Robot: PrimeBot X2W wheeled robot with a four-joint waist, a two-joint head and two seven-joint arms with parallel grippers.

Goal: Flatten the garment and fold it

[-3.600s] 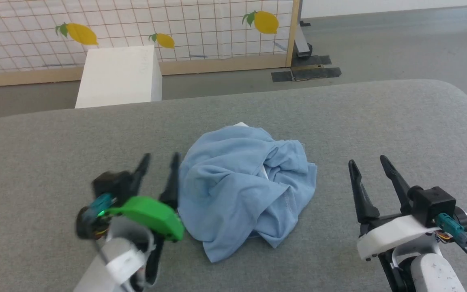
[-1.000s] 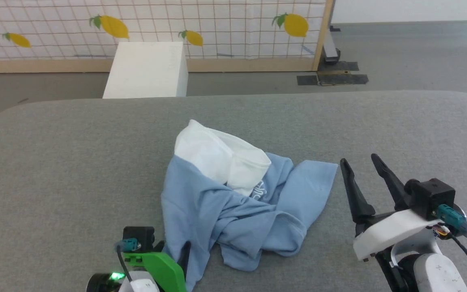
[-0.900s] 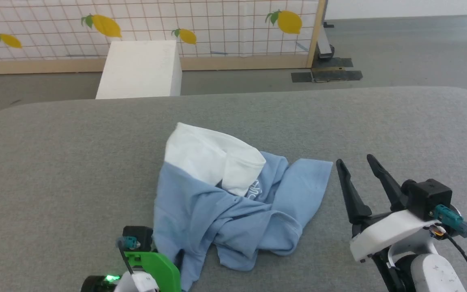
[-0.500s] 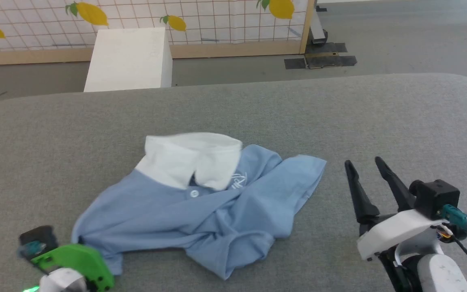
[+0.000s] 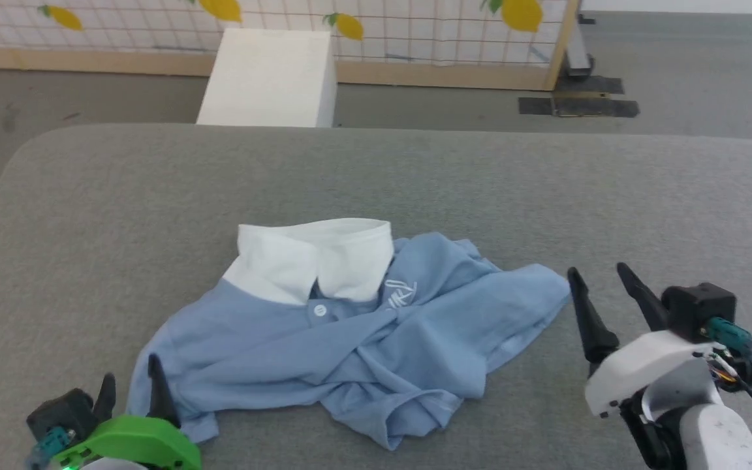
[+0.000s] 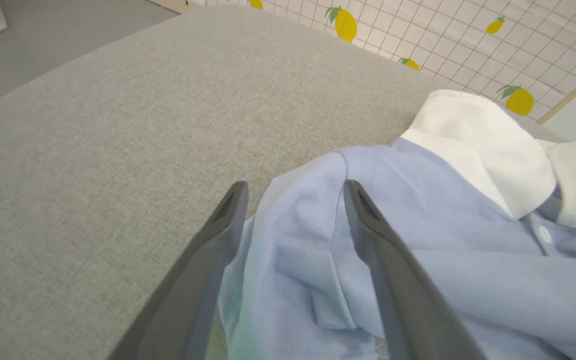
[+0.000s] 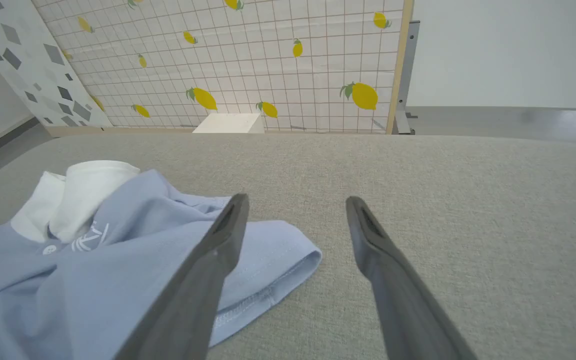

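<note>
You had bright, even, diffuse light, with only soft, faint shadows under the garment (image 5: 350, 339) and no glare. Your head view was sharp. In the 2 wrist views, the left claw (image 6: 295, 183) and right claw (image 7: 296, 197) blurred near the lens, and edges bowed slightly.

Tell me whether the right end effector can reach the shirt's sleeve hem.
Probably yes: the right end effector stands open just beside the sleeve hem, nothing lying between them.
</note>
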